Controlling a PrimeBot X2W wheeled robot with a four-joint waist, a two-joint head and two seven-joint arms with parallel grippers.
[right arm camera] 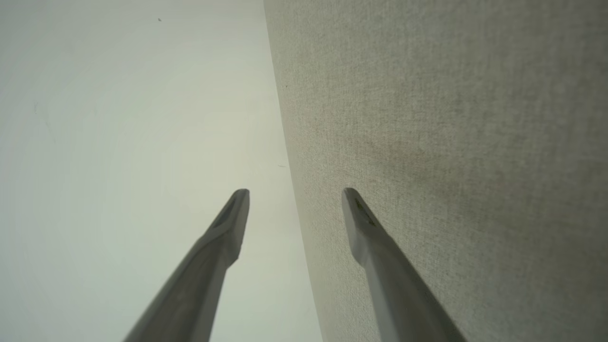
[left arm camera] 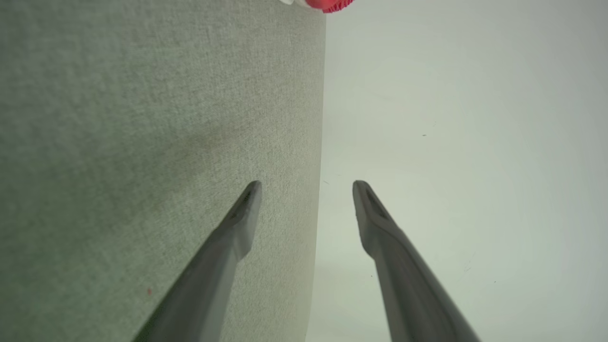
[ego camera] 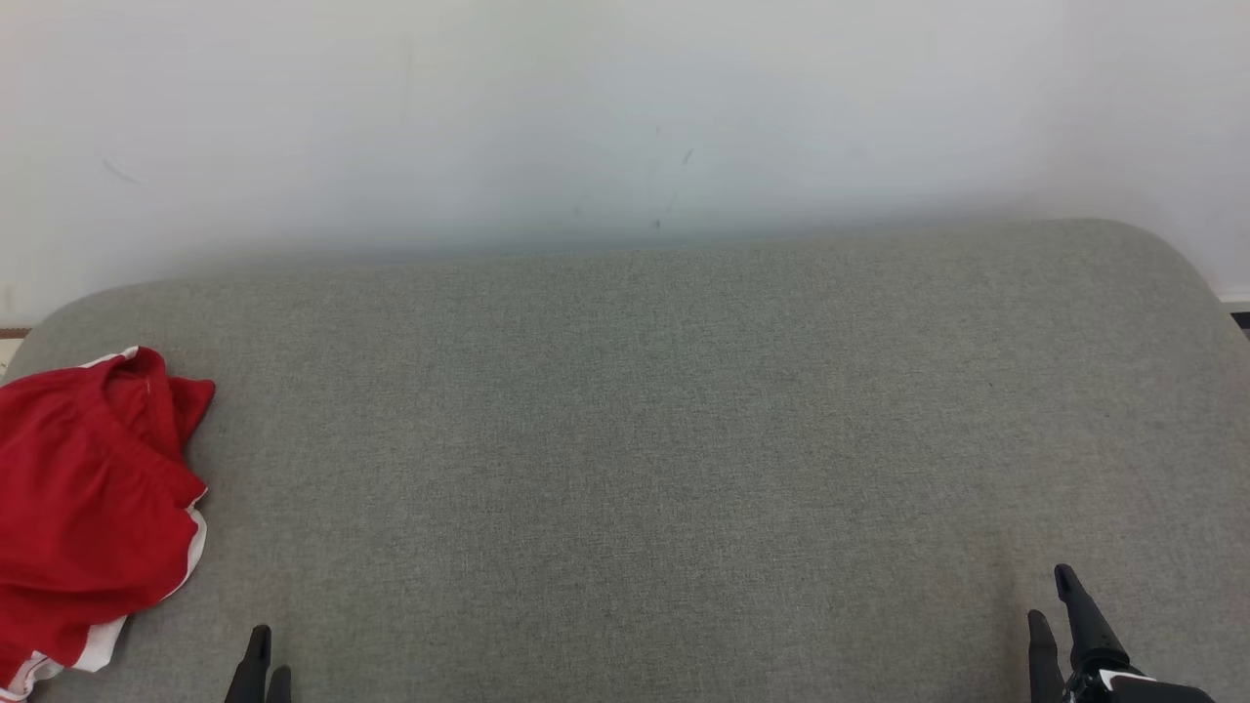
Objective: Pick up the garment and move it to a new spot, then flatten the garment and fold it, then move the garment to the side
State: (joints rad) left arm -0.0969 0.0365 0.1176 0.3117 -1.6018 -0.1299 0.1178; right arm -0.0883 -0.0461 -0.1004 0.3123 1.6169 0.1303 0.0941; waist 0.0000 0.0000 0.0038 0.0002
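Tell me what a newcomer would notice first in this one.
The eye goes first to the crumpled red garment with white trim, bunched at the far left edge of the grey fabric surface. Next come the left gripper and right gripper at the head view's lower corners, both open and empty, neither touching the garment.

Head camera overlooks the fabric surface; both wrist cameras skim it closely.
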